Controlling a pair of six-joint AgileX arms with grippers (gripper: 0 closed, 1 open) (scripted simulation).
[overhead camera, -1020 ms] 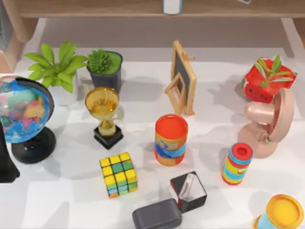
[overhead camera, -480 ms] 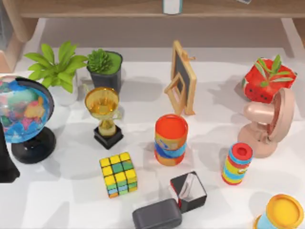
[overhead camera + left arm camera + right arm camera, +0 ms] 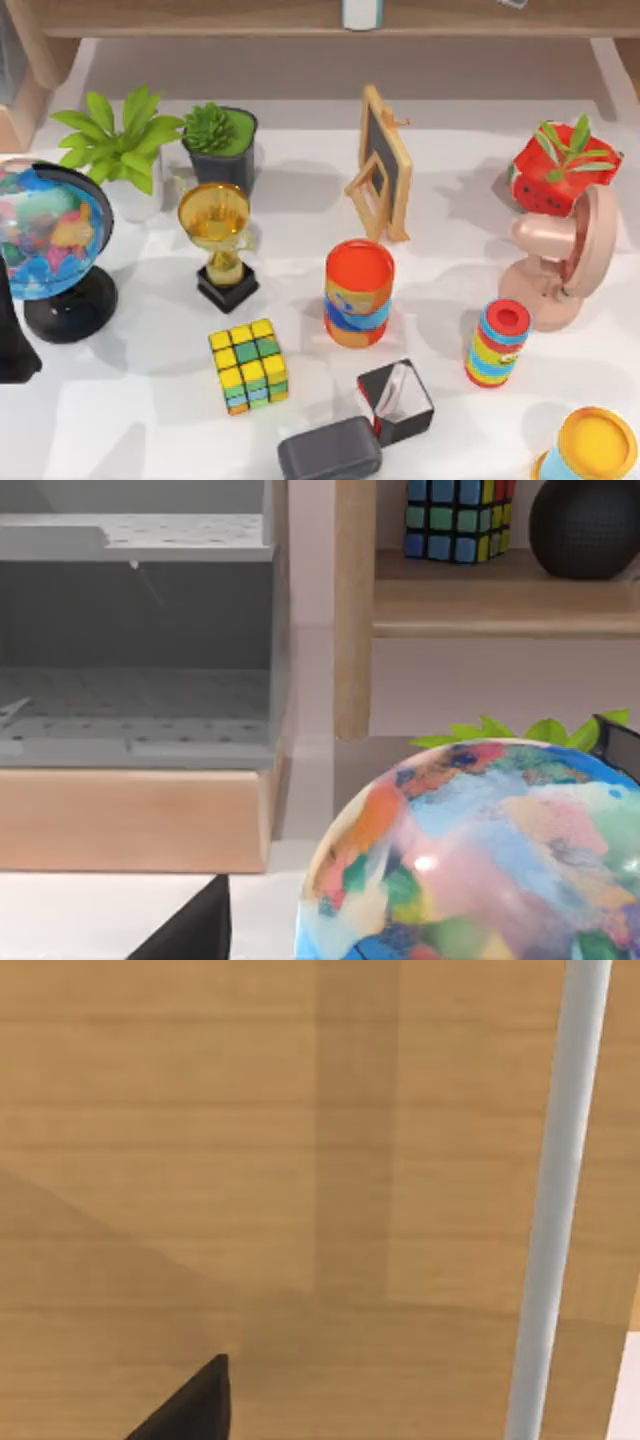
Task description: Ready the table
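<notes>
The table [image 3: 150, 425] is a broad white top crowded with small objects. A dark part of my left arm [image 3: 12, 340] shows at the table's left edge, close beside a colourful globe [image 3: 45, 245]. The left wrist view has a dark edge of my left gripper [image 3: 190, 932] with the globe [image 3: 480, 860] just ahead. A dark edge of my right gripper [image 3: 190, 1405] shows against a light wooden panel [image 3: 250, 1160].
On the table stand a gold trophy [image 3: 218, 245], colour cube [image 3: 248, 365], orange can [image 3: 358, 292], striped cylinder [image 3: 497, 343], pink fan [image 3: 560, 260], small chalkboard [image 3: 382, 165], potted plants [image 3: 120, 140], black box [image 3: 395, 402] and grey case [image 3: 329, 450]. A wooden shelf [image 3: 250, 18] runs behind.
</notes>
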